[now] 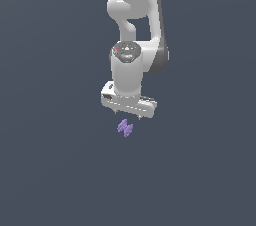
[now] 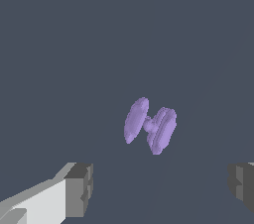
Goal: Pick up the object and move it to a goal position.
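The object [image 1: 125, 128] is a tiny light-purple jagged piece lying on the dark grey floor. In the exterior view it sits just below the white gripper [image 1: 128, 115], which points down and hovers close above it. In the wrist view the object [image 2: 150, 126] shows as two ribbed lobes joined by a thin neck. It lies ahead of the gap between the grey fingertips [image 2: 79, 188], about midway between them. The gripper [image 2: 161, 188] is open wide and holds nothing. No goal marker shows.
The white arm [image 1: 135, 25] rises behind the gripper to the top of the exterior view. The flat dark grey floor [image 1: 55, 170] surrounds the object.
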### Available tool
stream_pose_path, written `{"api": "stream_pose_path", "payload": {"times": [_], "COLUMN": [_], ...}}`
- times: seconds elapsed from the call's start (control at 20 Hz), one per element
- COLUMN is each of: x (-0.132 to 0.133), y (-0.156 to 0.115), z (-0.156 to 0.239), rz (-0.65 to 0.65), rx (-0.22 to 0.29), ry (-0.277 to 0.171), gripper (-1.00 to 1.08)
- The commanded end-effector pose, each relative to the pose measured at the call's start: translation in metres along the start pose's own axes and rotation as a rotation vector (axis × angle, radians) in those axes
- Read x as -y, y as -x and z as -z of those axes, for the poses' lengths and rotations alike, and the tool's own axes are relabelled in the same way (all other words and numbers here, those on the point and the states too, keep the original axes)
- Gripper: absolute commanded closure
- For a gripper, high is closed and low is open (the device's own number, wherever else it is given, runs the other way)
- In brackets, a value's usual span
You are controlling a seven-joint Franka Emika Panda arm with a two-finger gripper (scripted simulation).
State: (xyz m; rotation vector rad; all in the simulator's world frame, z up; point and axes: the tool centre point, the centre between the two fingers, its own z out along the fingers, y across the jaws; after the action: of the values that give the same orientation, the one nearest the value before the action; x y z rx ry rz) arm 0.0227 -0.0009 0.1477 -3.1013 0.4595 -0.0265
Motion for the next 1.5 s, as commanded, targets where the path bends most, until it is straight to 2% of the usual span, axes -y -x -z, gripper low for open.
{"api": "stream_pose_path", "payload": {"times": [0.0,0.35,0.65,1.2,1.45], "x": [-0.001,-0.005,-0.008,-0.009,-0.01], "y": [-0.002,-0.007,-0.009,-0.009,-0.009], "z": [-0.011,-0.037,-0.051,-0.059,-0.077], "rz": [-0.075,-0.257,-0.356,-0.399,-0.401], "rx": [0.003,0.01,0.013,0.014,0.014], "ry": [0.001,0.005,0.009,0.012,0.012], "gripper": [-0.92,-0.92,-0.92,-0.92,-0.92]}}
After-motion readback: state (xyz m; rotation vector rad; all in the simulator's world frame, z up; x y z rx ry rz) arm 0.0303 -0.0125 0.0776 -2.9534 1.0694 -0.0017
